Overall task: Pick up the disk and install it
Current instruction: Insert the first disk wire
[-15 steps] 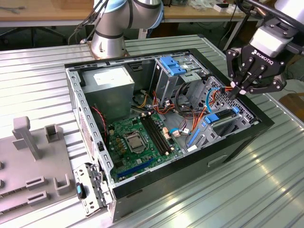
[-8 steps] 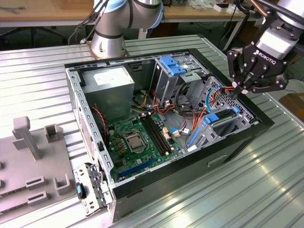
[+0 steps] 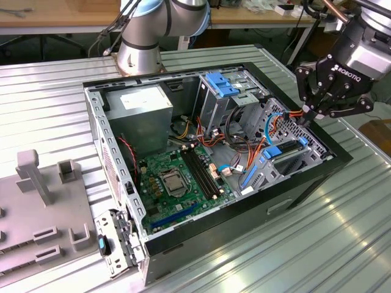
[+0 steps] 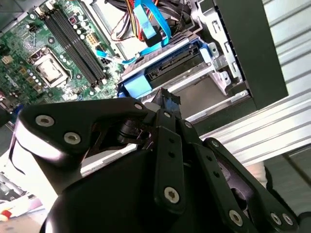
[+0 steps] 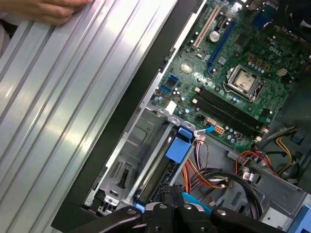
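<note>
Scene: an open computer case lies on its side on a ribbed metal table, with the motherboard facing up.
Disk – place: the disk sits in the grey metal drive bay at the corner of the case on the exterior view's right, between the motherboard and the black case wall.
Disk – attitude: it stands on edge in the bay, so both wrist views show its dark narrow side framed by the blue carrier.
Disk – long axis: it runs upright, down into the bay; one end points up, the other down.
Gripper: the gripper hangs over the bay's far end with its fingertips drawn together and nothing seen between them; whether they touch the disk cannot be told.
Cables: orange and blue cables run just beside the fingertips.
Person: a hand rests on the table, well apart from the case.
</note>
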Robot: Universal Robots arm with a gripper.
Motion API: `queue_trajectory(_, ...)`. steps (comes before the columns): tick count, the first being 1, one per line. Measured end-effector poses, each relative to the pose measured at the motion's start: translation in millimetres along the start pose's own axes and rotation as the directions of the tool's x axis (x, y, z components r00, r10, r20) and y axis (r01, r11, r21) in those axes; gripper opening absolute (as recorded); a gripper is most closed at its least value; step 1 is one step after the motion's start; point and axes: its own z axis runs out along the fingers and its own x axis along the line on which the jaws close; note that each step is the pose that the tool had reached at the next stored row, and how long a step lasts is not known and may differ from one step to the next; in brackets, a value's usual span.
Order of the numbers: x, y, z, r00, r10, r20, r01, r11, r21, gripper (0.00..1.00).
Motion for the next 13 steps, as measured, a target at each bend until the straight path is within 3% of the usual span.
queue_trajectory(7, 4.6, -19.6, 0.6, 0.9999, -0.013, 0.0002, 0.013, 0.9999, -0.0005, 0.11)
queue_trajectory(9, 2.7, -25.3, 1.1, 0.9999, -0.014, 0.0003, 0.014, 0.9999, -0.0006, 0.11)
queue_trajectory(13, -11.6, -40.3, 4.7, 0.9999, -0.015, 0.0003, 0.015, 0.9999, -0.0006, 0.11)
